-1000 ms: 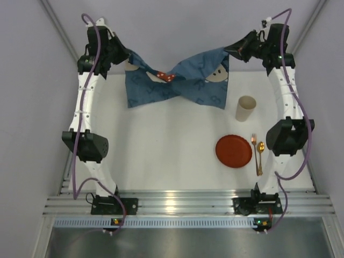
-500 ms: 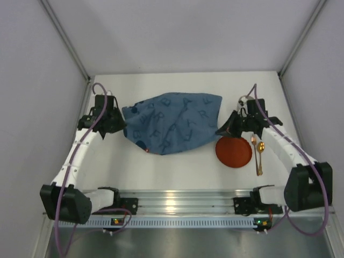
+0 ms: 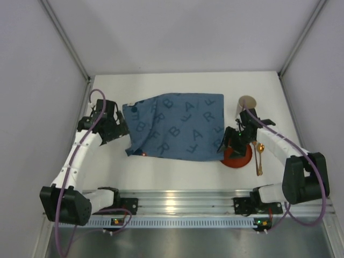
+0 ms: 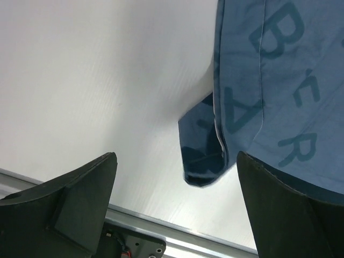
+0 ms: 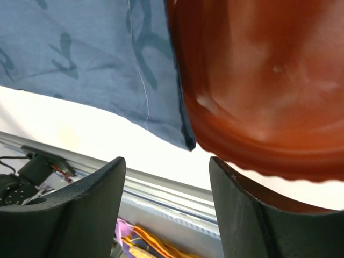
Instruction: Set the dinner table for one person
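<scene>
The left gripper (image 4: 176, 161) is hovering over the dinner table (image 4: 91, 70), its two dark fingers (image 4: 75, 199) standing wide apart and gripping nothing. A blue placemat (image 4: 279, 80) printed with darker letters is lying on the white top, across the middle and left. Its near left corner (image 4: 201, 156) is curling under itself, showing between the fingers. The right finger is overlapping the cloth's edge; contact is unclear. A metal rail (image 4: 161, 236) is running along the near edge.
</scene>
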